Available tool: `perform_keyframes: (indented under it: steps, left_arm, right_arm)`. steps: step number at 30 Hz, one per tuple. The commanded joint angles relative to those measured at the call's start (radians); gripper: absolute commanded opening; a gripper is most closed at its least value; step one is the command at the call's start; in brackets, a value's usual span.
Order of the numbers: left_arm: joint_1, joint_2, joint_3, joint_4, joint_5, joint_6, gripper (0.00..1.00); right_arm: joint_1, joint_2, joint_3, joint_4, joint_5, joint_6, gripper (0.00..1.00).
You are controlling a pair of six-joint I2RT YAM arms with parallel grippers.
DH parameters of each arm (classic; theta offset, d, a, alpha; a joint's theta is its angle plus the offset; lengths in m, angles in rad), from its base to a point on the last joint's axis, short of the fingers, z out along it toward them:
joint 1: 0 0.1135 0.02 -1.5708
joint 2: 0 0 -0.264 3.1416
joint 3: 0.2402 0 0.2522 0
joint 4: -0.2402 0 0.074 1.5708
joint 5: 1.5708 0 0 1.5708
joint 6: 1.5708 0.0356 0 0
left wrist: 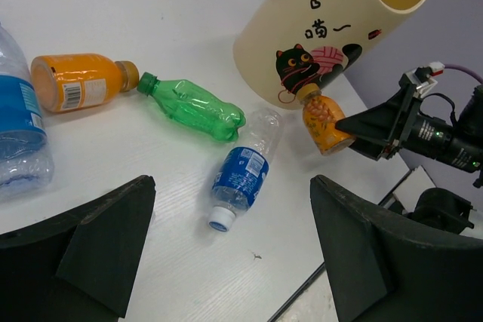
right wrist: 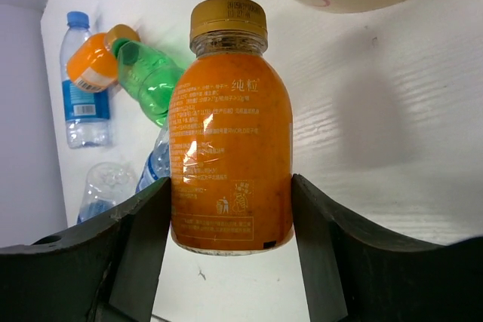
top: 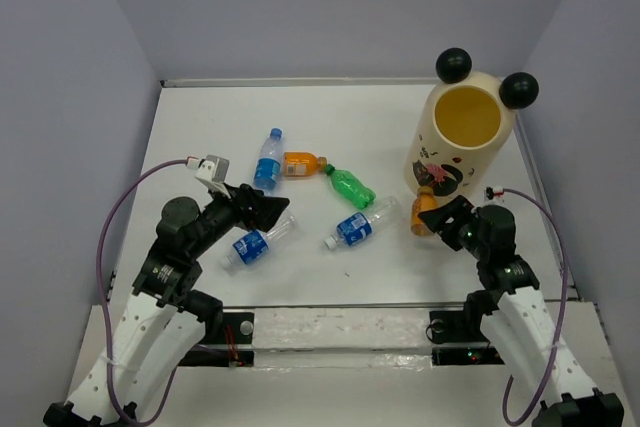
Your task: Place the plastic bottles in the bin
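The cream bin stands at the back right, its yellow inside showing; it also shows in the left wrist view. My right gripper is shut on an orange bottle, held with its cap toward the bin's base. My left gripper is open and empty, well above a clear blue-labelled bottle. Another clear bottle lies ahead between its spread fingers. A green bottle, a second orange bottle and a third clear bottle lie mid-table.
Grey walls close the white table on the left, back and right. A clear strip runs along the near edge between the arm bases. The bin's two black ball ears rise above its rim.
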Motion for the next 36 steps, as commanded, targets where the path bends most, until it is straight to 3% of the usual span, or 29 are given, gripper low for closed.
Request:
perform_keyframes:
  steps: [1,5,12,17,22,36]
  left_arm:
    - [-0.003,0.015,-0.006,0.033,0.024,0.003,0.93]
    - [-0.001,0.018,-0.006,0.033,0.028,0.005,0.93]
    - [-0.003,0.02,-0.008,0.034,0.033,0.006,0.93]
    - [-0.001,0.024,-0.008,0.033,0.032,0.008,0.93]
    - [-0.003,0.015,-0.006,0.033,0.021,0.014,0.93]
    - [-0.001,0.012,-0.003,0.028,0.024,0.031,0.93]
  right_arm:
    - [-0.004,-0.101,0.098,-0.221,-0.061,-0.01,0.4]
    - [-0.004,-0.162,0.184,-0.308,-0.24,0.039,0.39]
    - [-0.004,-0.153,0.414,-0.265,-0.356,0.109,0.37]
    - [-0.004,-0.017,0.568,-0.092,-0.278,0.149,0.37]
    - [-0.004,0.149,0.602,0.066,-0.208,0.206,0.37]
    - [-0.004,0.1,0.58,0.016,0.141,0.261,0.36]
